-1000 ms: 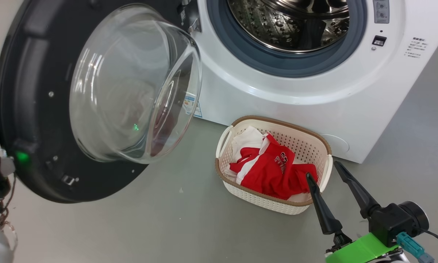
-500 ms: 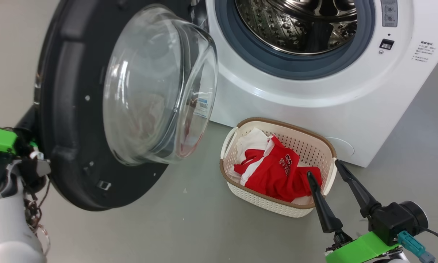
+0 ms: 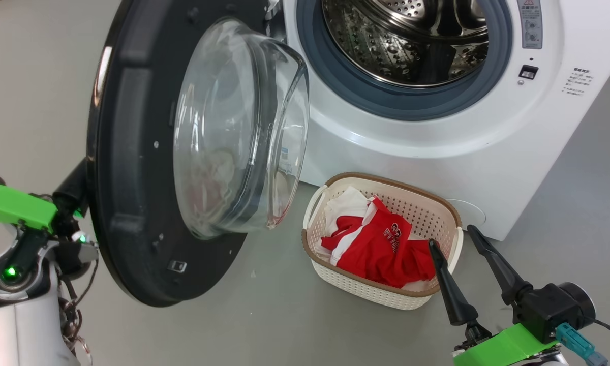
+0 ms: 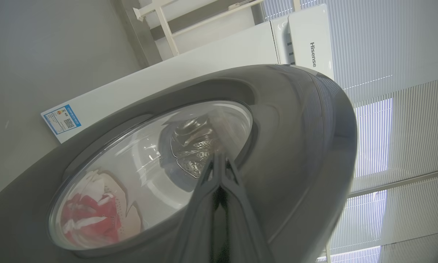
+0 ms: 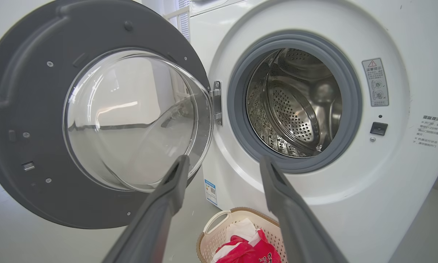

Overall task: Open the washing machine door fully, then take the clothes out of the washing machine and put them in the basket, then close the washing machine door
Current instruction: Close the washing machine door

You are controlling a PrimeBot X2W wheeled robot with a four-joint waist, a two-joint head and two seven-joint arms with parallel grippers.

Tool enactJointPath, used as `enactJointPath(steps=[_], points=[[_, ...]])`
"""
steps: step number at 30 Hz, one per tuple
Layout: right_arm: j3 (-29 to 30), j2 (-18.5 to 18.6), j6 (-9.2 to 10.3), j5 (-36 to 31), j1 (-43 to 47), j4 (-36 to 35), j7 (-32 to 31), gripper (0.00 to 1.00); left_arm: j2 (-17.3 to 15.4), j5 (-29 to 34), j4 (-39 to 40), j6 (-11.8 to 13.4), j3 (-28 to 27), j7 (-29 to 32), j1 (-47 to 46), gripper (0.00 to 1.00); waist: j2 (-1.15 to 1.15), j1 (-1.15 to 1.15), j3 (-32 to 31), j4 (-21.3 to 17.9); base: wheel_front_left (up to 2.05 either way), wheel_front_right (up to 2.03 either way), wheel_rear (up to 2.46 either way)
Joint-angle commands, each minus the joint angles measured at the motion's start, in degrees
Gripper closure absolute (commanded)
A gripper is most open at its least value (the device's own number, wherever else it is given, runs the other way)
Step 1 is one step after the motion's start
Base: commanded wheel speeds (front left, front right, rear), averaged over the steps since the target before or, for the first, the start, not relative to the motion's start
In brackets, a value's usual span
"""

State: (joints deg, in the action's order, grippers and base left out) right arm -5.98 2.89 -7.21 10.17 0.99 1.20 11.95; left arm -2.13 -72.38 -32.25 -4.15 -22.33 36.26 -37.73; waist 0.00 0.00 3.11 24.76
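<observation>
Down on the floor (image 3: 183, 330) in the head view: got the basket (image 3: 376, 295) parked just in front of the washing machine (image 3: 396, 147), with the clothes (image 3: 381, 249) heaped inside it, red over white; got the washing machine door (image 3: 127, 203) swung well out on its hinge, glass bowl (image 3: 234, 132) bulging toward the basket; right end effector (image 3: 451, 236) spread wide and holding nothing, tips near the basket's end; left end effector (image 3: 77, 179) tucked behind the door's outer face, tips hidden by the rim.

Over in the left wrist view: fingers (image 4: 208, 190) pinched together, gripping nothing, aimed at the door's outer face near the window edge; looks like contact or just short of it, can't call it from here; clothes visible through the glass as a red smear.

From the right wrist view: open jaws framing the drum (image 5: 295, 109), apparently empty; door off to one side, well apart from these fingers.

Handling guess: probably only the door to deal with now; stiff, fairly heavy, hinged, so no give at all; glossy rim likely slick, so better pushed than pinched; best spot reckoned to be the wide black rim on the side away from the hinge, not the glass; clothes soft and light, fine left alone.
</observation>
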Motion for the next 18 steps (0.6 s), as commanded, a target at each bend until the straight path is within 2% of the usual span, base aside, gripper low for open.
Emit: enactJointPath(steps=[1,13,18], points=[[-1.05,-0.01,-0.28,0.46,-0.78,-1.21,0.71,0.0,-0.92,-0.97,2.98,0.74,0.28,1.05,0.88,1.0,0.0,0.0,-0.14,-0.34,0.0,0.0,0.0],[-1.26,-0.01,-0.28,1.15,-0.5,-0.48,1.26,0.0,-0.77,-8.97,11.06,4.41,8.53,-1.28,7.18,1.0,0.0,0.0,-0.7,-3.34,0.0,0.0,0.0],[-1.25,-0.01,-0.28,1.4,-0.63,-0.14,1.48,0.0,-0.76,-10.93,13.48,5.09,10.66,-2.51,8.7,1.0,0.0,0.0,-0.75,-4.88,0.0,0.0,0.0]])
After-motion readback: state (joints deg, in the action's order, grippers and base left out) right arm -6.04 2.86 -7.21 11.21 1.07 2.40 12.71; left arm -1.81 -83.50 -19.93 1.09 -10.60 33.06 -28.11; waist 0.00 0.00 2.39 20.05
